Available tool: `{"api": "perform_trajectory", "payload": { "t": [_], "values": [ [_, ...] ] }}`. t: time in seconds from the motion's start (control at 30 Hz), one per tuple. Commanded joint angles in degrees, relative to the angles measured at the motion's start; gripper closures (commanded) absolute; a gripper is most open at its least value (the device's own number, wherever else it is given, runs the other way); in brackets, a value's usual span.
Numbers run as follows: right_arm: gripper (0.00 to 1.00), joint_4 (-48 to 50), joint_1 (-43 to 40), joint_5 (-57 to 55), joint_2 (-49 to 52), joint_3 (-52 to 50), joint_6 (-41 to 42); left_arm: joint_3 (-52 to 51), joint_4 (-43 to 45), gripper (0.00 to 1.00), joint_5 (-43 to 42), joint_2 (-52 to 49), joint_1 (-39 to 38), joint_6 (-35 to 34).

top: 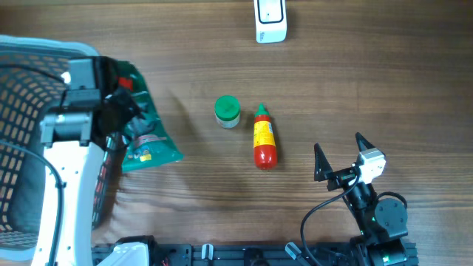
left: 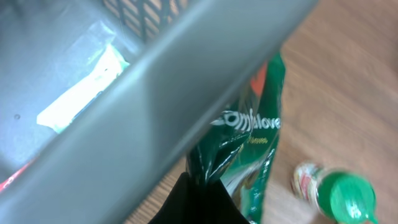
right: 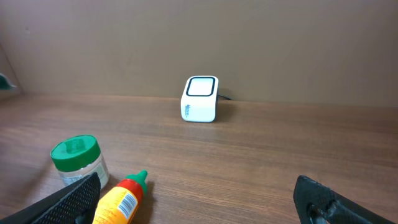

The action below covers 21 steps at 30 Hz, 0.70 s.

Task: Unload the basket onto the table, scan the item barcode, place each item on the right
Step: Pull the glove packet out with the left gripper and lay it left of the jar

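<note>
My left gripper (top: 120, 101) is shut on the middle of a green snack bag (top: 145, 137), right beside the grey basket (top: 46, 46). In the left wrist view the black fingers (left: 202, 198) pinch the crinkled middle of the bag (left: 256, 142), which hangs against the basket wall (left: 155, 106). The white barcode scanner (top: 270, 21) stands at the table's far edge, well away from the bag; it also shows in the right wrist view, scanner (right: 200, 99) window up. My right gripper (top: 338, 143) stands open near the front right, nothing between its fingers.
A red and yellow sauce bottle (top: 264, 137) lies mid-table with a green-lidded jar (top: 227, 111) just left of it. Both sit ahead of the right gripper (right: 199, 205). A white packet (left: 84, 90) lies inside the basket.
</note>
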<state>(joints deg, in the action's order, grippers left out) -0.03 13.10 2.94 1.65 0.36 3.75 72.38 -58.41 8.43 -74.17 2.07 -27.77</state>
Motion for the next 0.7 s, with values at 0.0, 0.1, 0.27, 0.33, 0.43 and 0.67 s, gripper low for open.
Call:
{"api": "perform_trajectory", "payload": {
  "t": [0.0, 0.1, 0.27, 0.33, 0.43, 0.67],
  "values": [
    [0.01, 0.11, 0.17, 0.07, -0.24, -0.07, -0.63, 0.55, 2.12, 0.96, -0.02, -0.79, 4.61, -1.01],
    [0.00, 0.11, 0.17, 0.07, -0.24, -0.07, -0.63, 0.55, 2.62, 0.96, -0.02, -1.57, 4.55, -1.01],
    [0.00, 0.11, 0.17, 0.07, -0.24, -0.07, -0.63, 0.55, 4.00, 0.96, 1.77, -1.60, 4.22, -0.98],
    [0.00, 0.11, 0.17, 0.07, -0.24, -0.07, -0.63, 0.55, 4.35, 0.96, 3.39, -1.60, 4.22, -0.98],
    [0.00, 0.11, 0.17, 0.07, -0.24, -0.07, -0.63, 0.55, 5.62, 0.96, 4.39, -1.60, 4.22, -0.98],
    [0.00, 0.11, 0.17, 0.07, -0.24, -0.07, -0.63, 0.55, 3.87, 0.96, -6.03, -1.60, 0.28, 2.62]
  ]
}}
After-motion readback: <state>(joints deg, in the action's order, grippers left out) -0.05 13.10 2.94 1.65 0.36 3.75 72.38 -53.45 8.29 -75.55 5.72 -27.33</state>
